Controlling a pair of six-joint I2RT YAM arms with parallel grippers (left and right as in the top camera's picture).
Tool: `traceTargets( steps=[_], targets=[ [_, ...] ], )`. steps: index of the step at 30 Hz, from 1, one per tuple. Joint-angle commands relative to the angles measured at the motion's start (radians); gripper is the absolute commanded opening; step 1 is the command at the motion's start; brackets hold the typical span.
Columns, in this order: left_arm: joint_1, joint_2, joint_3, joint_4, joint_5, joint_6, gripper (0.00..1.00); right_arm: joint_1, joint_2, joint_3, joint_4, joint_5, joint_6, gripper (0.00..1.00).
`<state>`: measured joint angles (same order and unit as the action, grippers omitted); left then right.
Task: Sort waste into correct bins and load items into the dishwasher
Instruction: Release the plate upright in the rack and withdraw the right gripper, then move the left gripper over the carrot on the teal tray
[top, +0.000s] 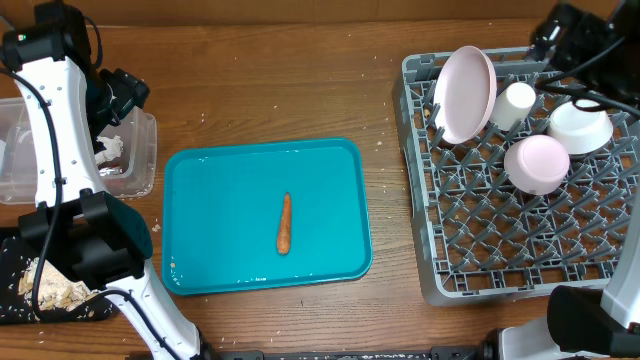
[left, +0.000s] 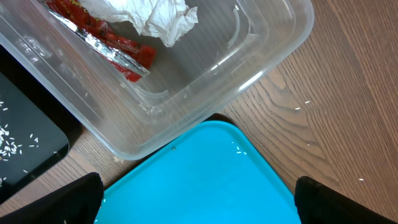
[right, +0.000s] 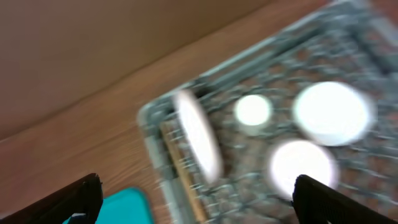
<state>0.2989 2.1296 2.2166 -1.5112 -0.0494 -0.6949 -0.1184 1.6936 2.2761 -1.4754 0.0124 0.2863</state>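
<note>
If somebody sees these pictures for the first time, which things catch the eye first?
The bright teal tray sits in the middle, bearing one carrot. On the right, a grey dish rack holds a pink plate on edge among bowls. On the left, a clear bin contains a red wrapper and crumpled paper.

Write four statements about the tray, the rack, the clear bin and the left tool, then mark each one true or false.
1. A single carrot lies on the teal tray. True.
2. The dish rack holds no dishes. False: it holds a pink plate, a white cup, a white bowl and a pink bowl.
3. The clear bin contains crumpled paper and a red wrapper. True.
4. The left tool is shut on the carrot. False: it is open with nothing between its fingers, above a corner of the tray beside the clear bin.
</note>
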Motion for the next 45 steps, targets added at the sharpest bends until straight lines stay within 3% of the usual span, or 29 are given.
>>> traceTargets(
  steps=[1,5,10,15,17,19,23,28,36,40,45],
  targets=[
    [0.002,-0.014,-0.003,0.001,-0.013,0.022,1.0,-0.04,-0.008,0.015,-0.012,0.25,0.001,1.0],
    [0.002,-0.014,-0.003,0.004,-0.008,0.014,1.0,-0.236,0.001,0.014,-0.023,0.158,0.138,1.0],
    [0.002,-0.014,-0.003,0.034,-0.002,0.01,1.0,-0.403,0.031,0.014,-0.072,0.052,0.138,1.0],
    [0.0,-0.014,-0.003,-0.06,0.385,0.014,1.0,-0.42,0.031,0.014,-0.105,0.016,0.138,1.0],
    [-0.038,-0.014,-0.012,-0.074,0.55,0.082,1.0,-0.42,0.031,0.014,-0.105,0.011,0.137,1.0],
    [-0.096,-0.014,-0.017,-0.084,0.61,0.158,1.0,-0.42,0.031,0.014,-0.105,0.011,0.137,1.0],
    [-0.294,-0.014,-0.017,-0.144,0.53,0.188,1.0,-0.42,0.031,0.014,-0.105,0.011,0.137,1.0],
    [-0.489,-0.035,-0.014,-0.164,0.362,0.073,1.0,-0.42,0.031,0.014,-0.105,0.011,0.137,1.0],
    [-0.649,-0.213,-0.014,-0.156,-0.03,-0.107,1.0,-0.42,0.031,0.014,-0.105,0.011,0.137,1.0],
    [-0.666,-0.232,-0.015,-0.101,-0.045,-0.106,1.0,-0.42,0.032,0.014,-0.105,0.011,0.137,1.0],
    [-0.675,-0.216,-0.022,-0.105,0.062,-0.055,1.0,-0.42,0.031,0.014,-0.105,0.011,0.137,1.0]
  ],
)
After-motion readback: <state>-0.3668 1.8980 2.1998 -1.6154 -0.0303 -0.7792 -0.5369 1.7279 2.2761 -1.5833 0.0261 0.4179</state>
